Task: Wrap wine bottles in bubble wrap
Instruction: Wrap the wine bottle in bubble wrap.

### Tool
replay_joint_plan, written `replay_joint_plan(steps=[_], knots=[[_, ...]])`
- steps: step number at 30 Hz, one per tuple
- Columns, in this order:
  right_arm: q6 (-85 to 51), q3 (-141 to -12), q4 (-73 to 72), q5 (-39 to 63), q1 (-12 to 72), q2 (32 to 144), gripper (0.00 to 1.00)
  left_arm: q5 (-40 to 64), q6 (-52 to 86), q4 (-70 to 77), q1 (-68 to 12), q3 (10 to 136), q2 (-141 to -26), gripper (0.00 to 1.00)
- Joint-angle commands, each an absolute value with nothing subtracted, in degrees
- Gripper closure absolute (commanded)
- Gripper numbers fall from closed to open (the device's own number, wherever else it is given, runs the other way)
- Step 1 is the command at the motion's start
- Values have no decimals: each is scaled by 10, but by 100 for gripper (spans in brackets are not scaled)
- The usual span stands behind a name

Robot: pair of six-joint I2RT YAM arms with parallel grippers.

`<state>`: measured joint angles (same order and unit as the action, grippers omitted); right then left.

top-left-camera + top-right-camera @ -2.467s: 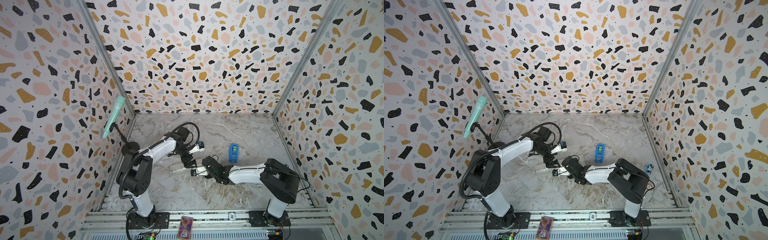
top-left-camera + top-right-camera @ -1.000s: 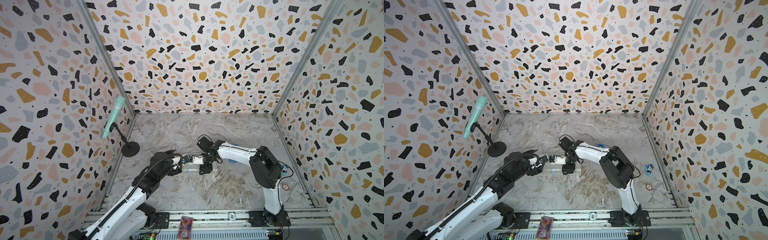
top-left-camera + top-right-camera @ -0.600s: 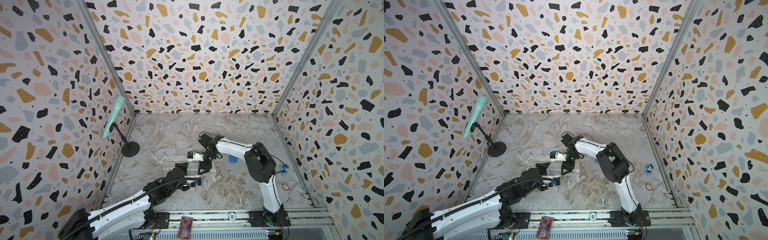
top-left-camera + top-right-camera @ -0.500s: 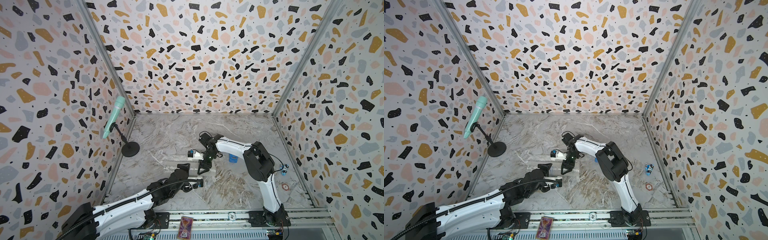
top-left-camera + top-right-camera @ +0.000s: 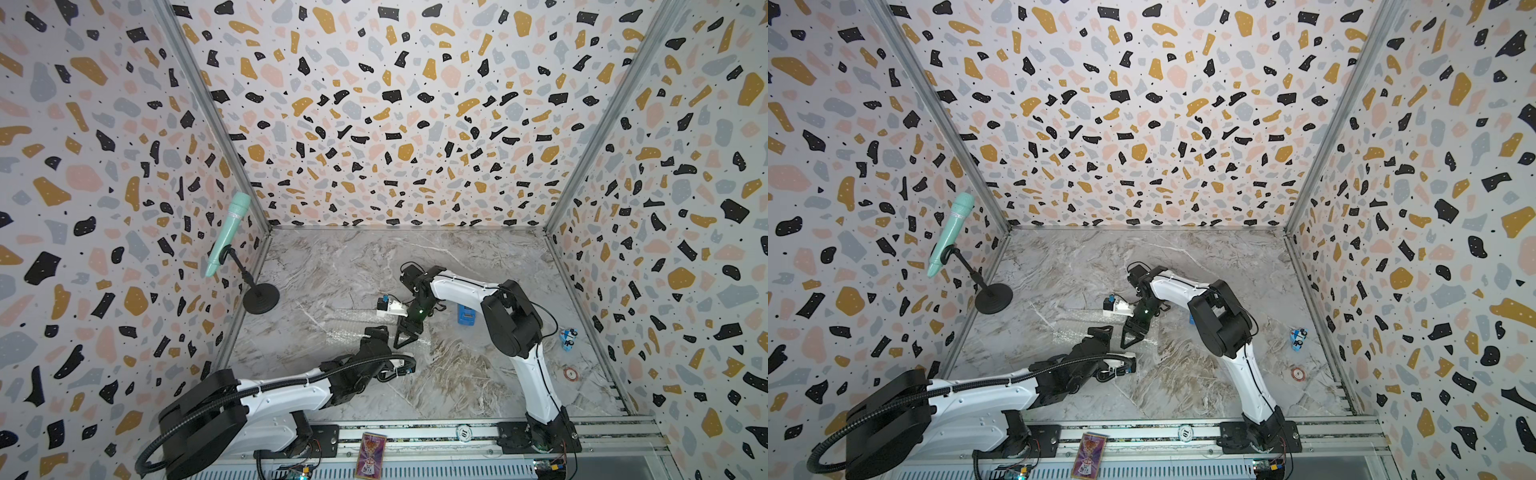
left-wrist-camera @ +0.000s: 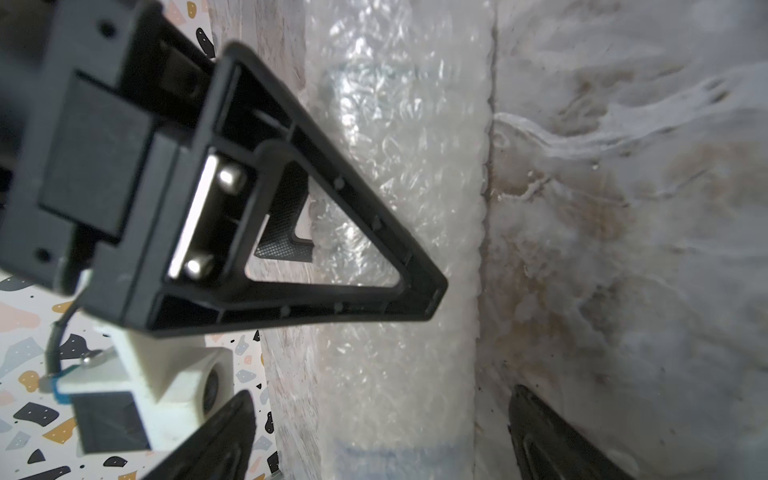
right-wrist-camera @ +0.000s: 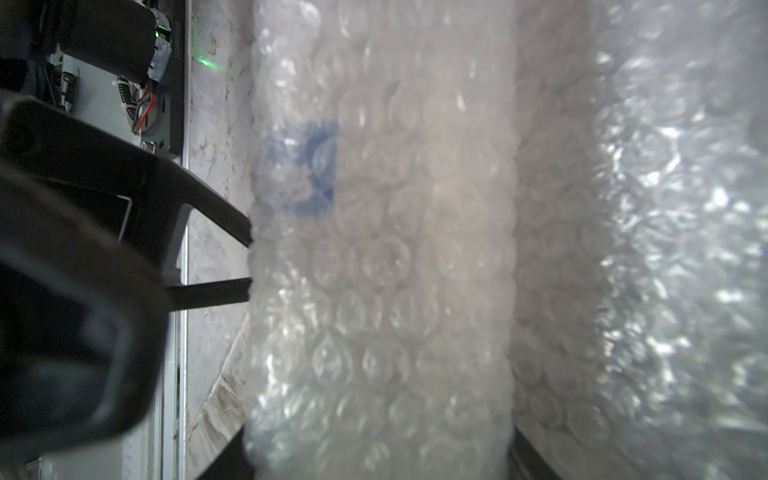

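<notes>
The bubble wrap (image 5: 353, 328) (image 5: 1075, 328) lies mid-table, rolled round the bottle. The bottle shows only as a blue mark (image 7: 303, 166) through the clear bubbles, and its cap is hidden. My right gripper (image 7: 376, 465) (image 5: 405, 336) comes down from the far side, its jaws shut against both sides of the wrapped bottle. My left gripper (image 6: 386, 449) (image 5: 380, 338) reaches in from the front and stands open astride the same roll (image 6: 395, 208). There is a gap on each side of its fingers (image 6: 552, 436). A loose part of the sheet (image 7: 665, 249) lies beside the roll.
A mint-green microphone (image 5: 228, 232) on a black stand rises by the left wall. A blue tape dispenser (image 5: 465, 313) sits behind the right arm. A small blue-white toy (image 5: 568, 336) and a red-white disc (image 5: 571, 374) lie near the right wall.
My left arm has swung down to reach the roll low from the front, and its jaws have widened. The right gripper has stayed on the roll.
</notes>
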<state>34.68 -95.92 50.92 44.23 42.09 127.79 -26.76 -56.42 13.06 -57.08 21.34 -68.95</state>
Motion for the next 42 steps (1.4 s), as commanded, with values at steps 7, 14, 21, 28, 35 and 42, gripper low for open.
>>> replay_joint_plan(steps=[7,14,21,28,35,42], knots=[[341,-941,568,431,429,1318,62,-288,-570,217,-573,213,-731,12],[336,-941,571,428,423,1325,61,-298,-571,265,-574,204,-775,14],[336,-939,571,426,422,1325,60,-315,-568,269,-574,230,-828,23],[337,-941,572,427,422,1323,59,-312,-565,282,-573,231,-849,23],[336,-930,550,414,420,1295,54,-304,-563,274,-573,244,-863,28],[328,-917,530,402,414,1269,46,-302,-554,255,-574,246,-854,42]])
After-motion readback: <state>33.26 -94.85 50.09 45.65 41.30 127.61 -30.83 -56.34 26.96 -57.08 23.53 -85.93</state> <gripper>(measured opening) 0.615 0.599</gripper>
